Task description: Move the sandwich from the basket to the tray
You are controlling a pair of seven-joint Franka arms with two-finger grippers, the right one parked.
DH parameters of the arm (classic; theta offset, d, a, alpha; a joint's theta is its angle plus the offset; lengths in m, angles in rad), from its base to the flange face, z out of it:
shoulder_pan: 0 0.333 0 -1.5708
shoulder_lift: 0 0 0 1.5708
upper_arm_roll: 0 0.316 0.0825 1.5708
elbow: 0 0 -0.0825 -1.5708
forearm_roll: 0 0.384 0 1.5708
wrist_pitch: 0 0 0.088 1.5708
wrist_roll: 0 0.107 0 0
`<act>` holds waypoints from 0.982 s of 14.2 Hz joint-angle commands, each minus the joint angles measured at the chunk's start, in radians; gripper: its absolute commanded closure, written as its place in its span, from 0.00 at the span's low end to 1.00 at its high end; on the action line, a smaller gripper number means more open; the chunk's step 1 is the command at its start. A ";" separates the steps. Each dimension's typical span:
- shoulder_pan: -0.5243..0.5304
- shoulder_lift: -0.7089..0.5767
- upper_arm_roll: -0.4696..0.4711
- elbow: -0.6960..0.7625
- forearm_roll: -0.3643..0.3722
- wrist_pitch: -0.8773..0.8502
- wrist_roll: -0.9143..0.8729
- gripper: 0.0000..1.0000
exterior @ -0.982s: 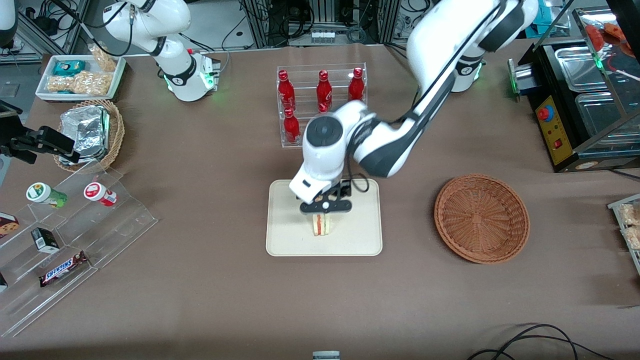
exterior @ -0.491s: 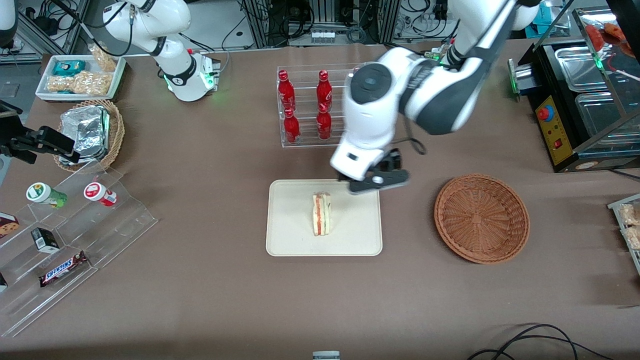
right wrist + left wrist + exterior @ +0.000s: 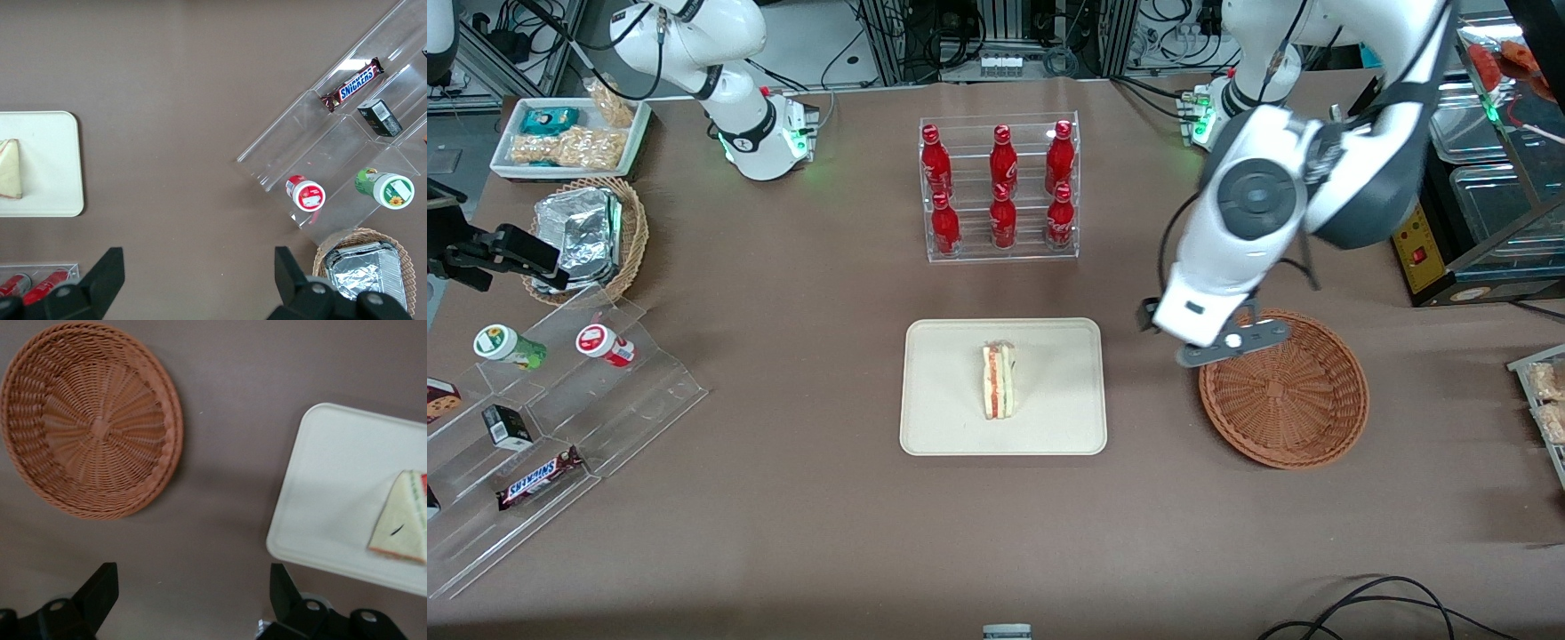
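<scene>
The sandwich [image 3: 999, 381], a white-bread wedge with orange-red and green filling, stands on its edge in the middle of the cream tray [image 3: 943, 418]. It also shows in the wrist view as a pale triangle [image 3: 402, 520] on the tray [image 3: 327, 493]. The reddish-brown wicker basket [image 3: 1283, 388] lies toward the working arm's end of the table and holds nothing [image 3: 90, 420]. My gripper [image 3: 1232, 345] hangs above the table between tray and basket, over the basket's rim. It is open [image 3: 193, 600], with only bare table between its fingers [image 3: 99, 592].
A clear rack of red bottles [image 3: 999, 188] stands farther from the camera than the tray. A black appliance [image 3: 1449, 178] sits near the working arm's base. Toward the parked arm's end are a foil-packet basket [image 3: 587, 236], clear display steps [image 3: 543, 418] and a white snack tray [image 3: 569, 135].
One second ago the gripper was already open and well above the sandwich on the tray. It has since risen further and swung sideways to the basket's rim, leaving the sandwich on the tray.
</scene>
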 commanded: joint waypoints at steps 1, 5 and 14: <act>0.087 -0.118 -0.005 -0.080 -0.053 -0.062 0.129 0.00; 0.129 -0.161 0.062 -0.077 -0.062 -0.151 0.329 0.00; 0.127 -0.197 0.231 0.048 -0.088 -0.263 0.689 0.00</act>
